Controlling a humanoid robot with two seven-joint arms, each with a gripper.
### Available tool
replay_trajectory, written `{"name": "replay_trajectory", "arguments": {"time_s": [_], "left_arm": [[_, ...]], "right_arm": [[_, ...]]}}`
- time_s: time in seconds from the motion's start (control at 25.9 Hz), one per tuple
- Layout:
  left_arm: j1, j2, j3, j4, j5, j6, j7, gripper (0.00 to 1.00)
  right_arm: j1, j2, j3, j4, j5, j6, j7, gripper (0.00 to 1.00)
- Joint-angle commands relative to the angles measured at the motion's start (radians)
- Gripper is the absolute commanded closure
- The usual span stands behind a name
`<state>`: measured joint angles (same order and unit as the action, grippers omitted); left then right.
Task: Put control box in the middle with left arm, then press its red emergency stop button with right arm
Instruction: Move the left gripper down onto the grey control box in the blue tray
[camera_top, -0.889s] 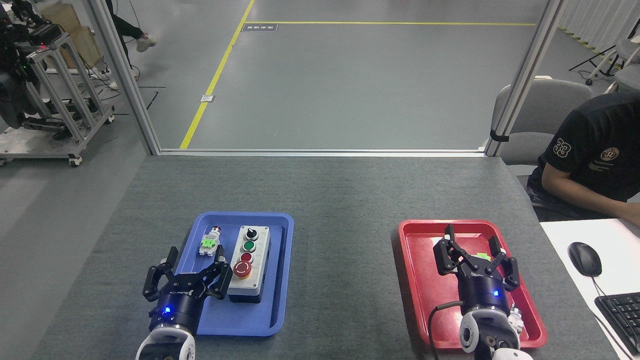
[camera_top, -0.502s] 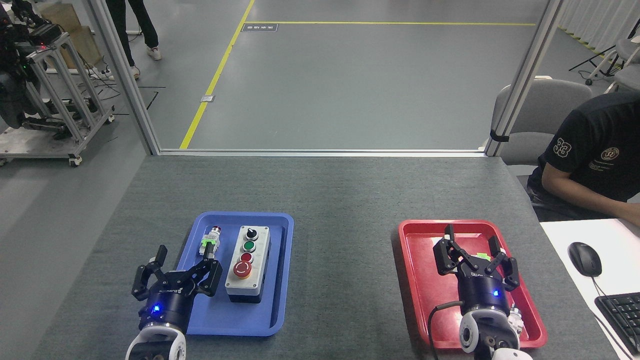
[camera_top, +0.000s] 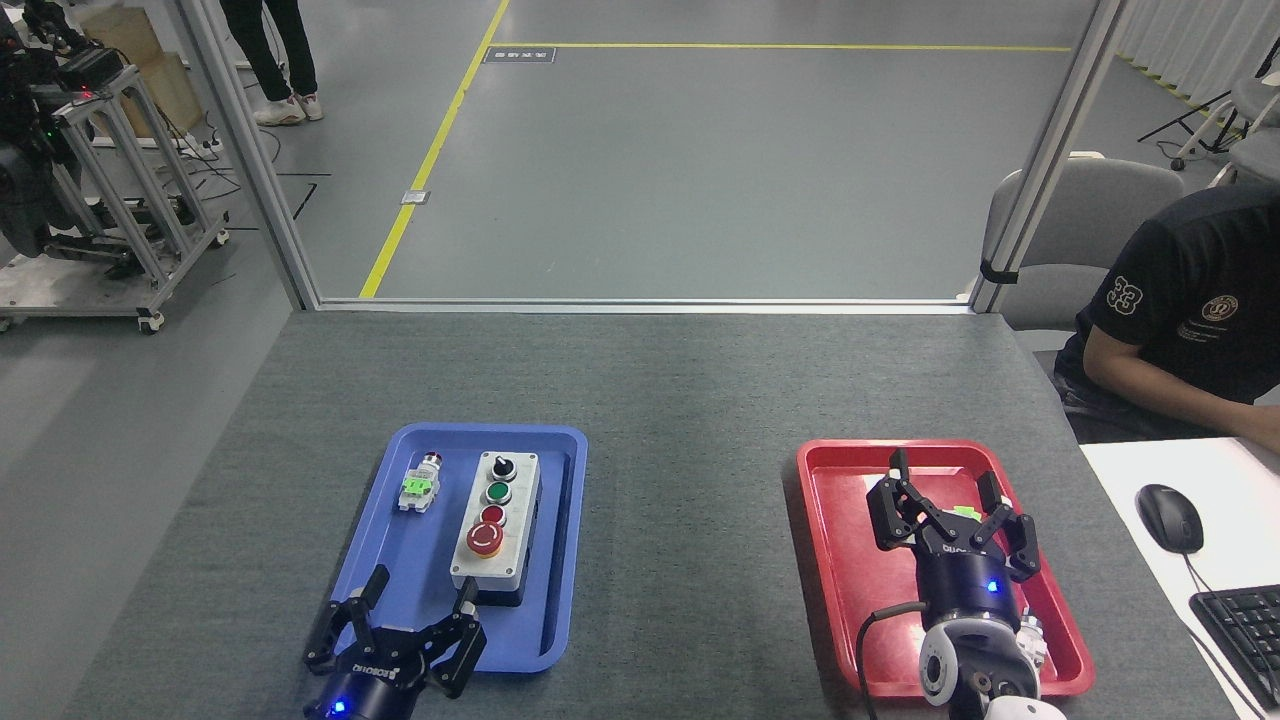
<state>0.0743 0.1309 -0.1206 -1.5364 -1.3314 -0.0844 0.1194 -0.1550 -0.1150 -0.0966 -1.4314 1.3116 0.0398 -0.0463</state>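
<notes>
Head view shows the oblong light-grey control box with a black base (camera_top: 497, 530) lying in the blue plastic tray (camera_top: 560, 560), its long axis running near to far, from six toward twelve o'clock. Its large round red emergency stop button (camera_top: 484, 538) sits at the near end of the row of controls. The left arm's black multi-finger gripper (camera_top: 400, 640) hovers at the tray's near edge, fingers spread wide and holding nothing; the box lies just beyond it at about one o'clock. By my reading this arm is far nearer. The right arm's black gripper (camera_top: 950, 520) hangs splayed and empty over the red plastic tray (camera_top: 830, 560), well apart at three o'clock. Between the trays, the bare dark-grey felt tabletop (camera_top: 690, 520) offers free room for the box.
</notes>
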Motion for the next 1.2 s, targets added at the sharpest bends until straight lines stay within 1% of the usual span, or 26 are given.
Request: {"name": "replay_trajectory", "arguments": {"time_s": [0.0, 0.08, 0.27, 0.62, 0.85, 1.16], "left_arm": [[-0.042, -0.023, -0.021, 0.041, -0.071, 0.028, -0.018, 0.01], [-0.076, -0.028, -0.021, 0.088, -0.074, 0.052, -0.032, 0.01], [-0.126, -0.034, -0.022, 0.170, -0.074, 0.055, -0.055, 0.01], [-0.151, -0.080, -0.024, 0.223, -0.074, 0.055, -0.057, 0.01], [-0.183, -0.089, -0.033, 0.239, -0.074, 0.057, -0.073, 0.01], [-0.274, -0.112, -0.034, 0.392, -0.072, 0.063, -0.076, 0.01]], "right_arm": [[0.000, 0.000, 0.000, 0.000, 0.002, 0.000, 0.000, 0.00], [-0.001, 0.000, 0.000, 0.000, 0.000, 0.000, 0.000, 0.00], [0.002, 0.000, 0.000, -0.001, 0.000, -0.008, 0.000, 0.00], [-0.012, 0.006, 0.000, -0.003, 0.000, 0.000, 0.000, 0.00], [-0.012, 0.003, 0.002, -0.003, 0.000, -0.001, 0.000, 0.00], [-0.012, 0.000, 0.000, -0.003, 0.002, 0.000, 0.000, 0.00]]}}
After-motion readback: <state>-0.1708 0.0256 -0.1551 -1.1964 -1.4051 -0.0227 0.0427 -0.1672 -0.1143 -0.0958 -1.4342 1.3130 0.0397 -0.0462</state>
